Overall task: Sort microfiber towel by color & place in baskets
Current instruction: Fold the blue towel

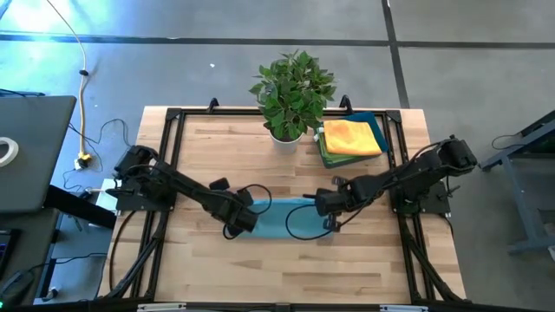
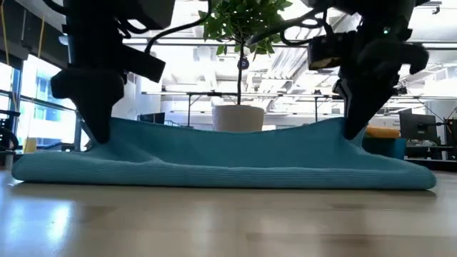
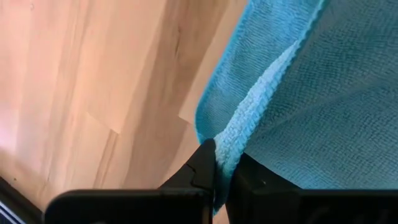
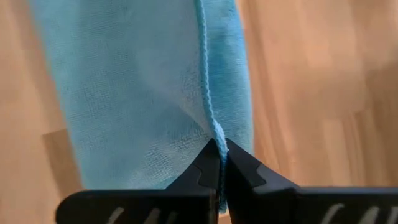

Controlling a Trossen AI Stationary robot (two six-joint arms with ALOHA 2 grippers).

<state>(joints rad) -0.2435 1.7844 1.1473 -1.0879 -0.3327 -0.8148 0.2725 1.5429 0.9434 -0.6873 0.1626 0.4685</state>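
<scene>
A light blue microfiber towel lies across the middle of the wooden table, its lower part resting on the tabletop. My left gripper is shut on its left end and my right gripper is shut on its right end. A yellow towel lies on green towels in the dark teal basket at the table's far right. My left gripper pinches the towel's stitched edge at its left end between its two fingers, coming from above. That end is raised a little while the rest lies on the table. My right gripper pinches the towel's stitched edge at its right end between its two fingers, from above. That end is raised a little; the towel sags slightly between the two grippers.
A potted plant in a white pot stands at the far middle of the table, beside the basket. Black frame rails run along the table's left, right and far sides. Bare wood lies near the front edge.
</scene>
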